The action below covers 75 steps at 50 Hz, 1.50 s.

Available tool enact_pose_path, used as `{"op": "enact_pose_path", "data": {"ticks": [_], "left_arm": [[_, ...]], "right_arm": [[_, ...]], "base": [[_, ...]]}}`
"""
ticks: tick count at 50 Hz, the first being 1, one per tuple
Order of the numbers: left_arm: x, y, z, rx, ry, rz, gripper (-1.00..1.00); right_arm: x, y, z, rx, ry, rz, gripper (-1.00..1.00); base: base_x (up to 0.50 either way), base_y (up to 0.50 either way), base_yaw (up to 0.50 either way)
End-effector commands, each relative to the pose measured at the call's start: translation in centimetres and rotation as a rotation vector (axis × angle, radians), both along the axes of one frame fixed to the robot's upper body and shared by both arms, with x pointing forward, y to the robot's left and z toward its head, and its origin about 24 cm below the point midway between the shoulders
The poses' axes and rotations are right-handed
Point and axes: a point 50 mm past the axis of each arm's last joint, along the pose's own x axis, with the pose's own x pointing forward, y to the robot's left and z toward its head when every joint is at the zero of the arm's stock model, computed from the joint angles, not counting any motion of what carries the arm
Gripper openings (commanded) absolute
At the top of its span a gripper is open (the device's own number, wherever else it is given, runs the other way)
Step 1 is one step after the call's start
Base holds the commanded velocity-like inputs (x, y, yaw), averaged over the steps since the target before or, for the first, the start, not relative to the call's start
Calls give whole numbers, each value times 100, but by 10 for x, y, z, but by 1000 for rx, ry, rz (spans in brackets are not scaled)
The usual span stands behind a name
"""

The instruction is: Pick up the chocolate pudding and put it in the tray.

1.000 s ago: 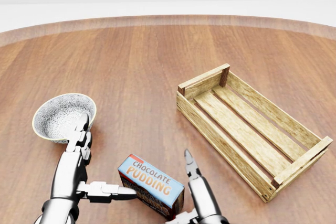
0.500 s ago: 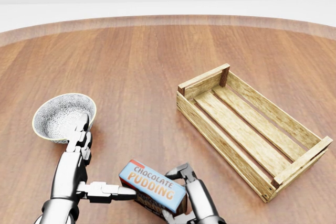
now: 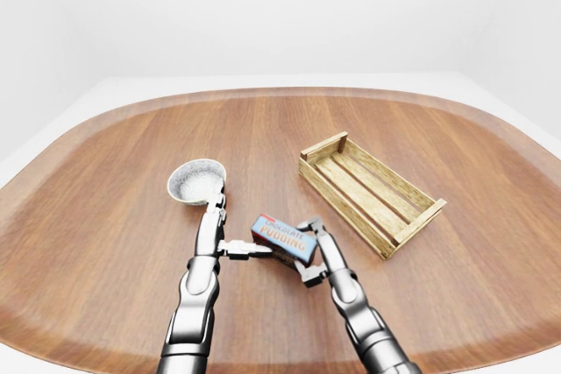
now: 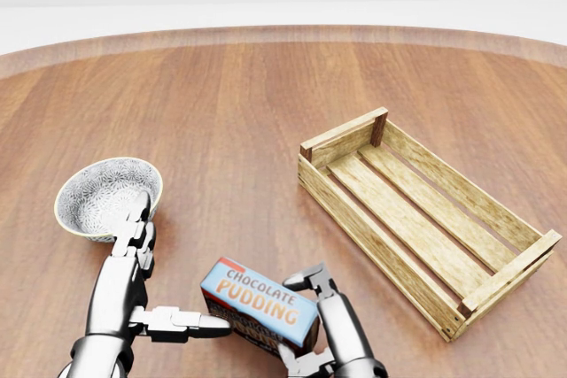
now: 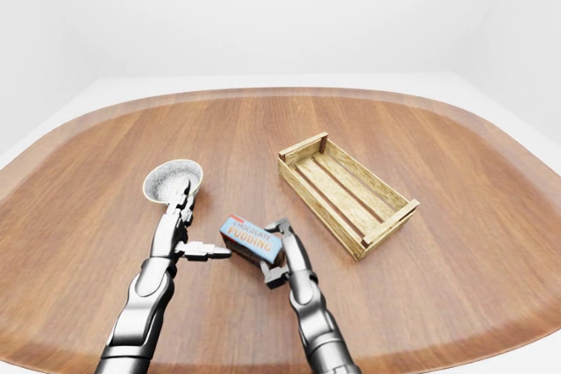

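Your chocolate pudding (image 4: 259, 304) is a small rectangular carton with a pale blue top face, a red band at its far-left corner and the words "CHOCOLATE PUDDING" in white and orange block letters; its side panels are dark brown. It sits near you, low in the head view, tilted so the label faces up and angled toward the right. It lies to the left of the tray and nearer to you, well apart from it.

Your right hand (image 4: 312, 325) has its metal fingers curled around the carton's right end, one fingertip hooked over the far edge and another under the near edge, so the hand grips the box. Whether the box is lifted clear of the table you cannot tell.

Your left hand (image 4: 146, 294) is spread open: one finger (image 4: 190, 322) points right, its tip touching the carton's left end, while the others point away toward the bowl.

The tray (image 4: 343, 215) is a shallow crate of pale, rough slatted wood, long and rectangular, lying diagonally to the right.

The bowl (image 4: 89, 192) is round, with a fine grey-and-white speckled pattern and a thin cream rim, at the far left beside your left fingertips.

The table (image 4: 230, 112) is smooth, glossy reddish-brown wood with long grain lines and a rounded raised edge.
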Motion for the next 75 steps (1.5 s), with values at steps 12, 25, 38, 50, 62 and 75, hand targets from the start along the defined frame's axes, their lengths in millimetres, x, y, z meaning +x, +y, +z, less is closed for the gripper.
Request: {"op": "enact_pose_path", "data": {"ticks": [12,25,38,50,62,75], "left_arm": [[0,1,0,-5,2,3,100],[0,1,0,-6,3,3,100],[1,1,1,-12,5,5,100],[2,2,0,-13,7,5,100],[3,2,-1,-16,9,6,100],[4,2,1,-23,14,8,100]], "right_arm": [[13,-4,54,59,-245,-35,-100],[24,-3,63,65,-276,-35,-100],[56,1,83,69,-327,-28,-100],[100,-2,119,68,-379,-31,-100],[135,-2,137,84,-323,-41,-100],[163,-2,171,31,-300,-70,-100]], "base": [[0,0,0],[0,0,0],[0,0,0],[0,0,0],[0,0,0],[0,0,0]]}}
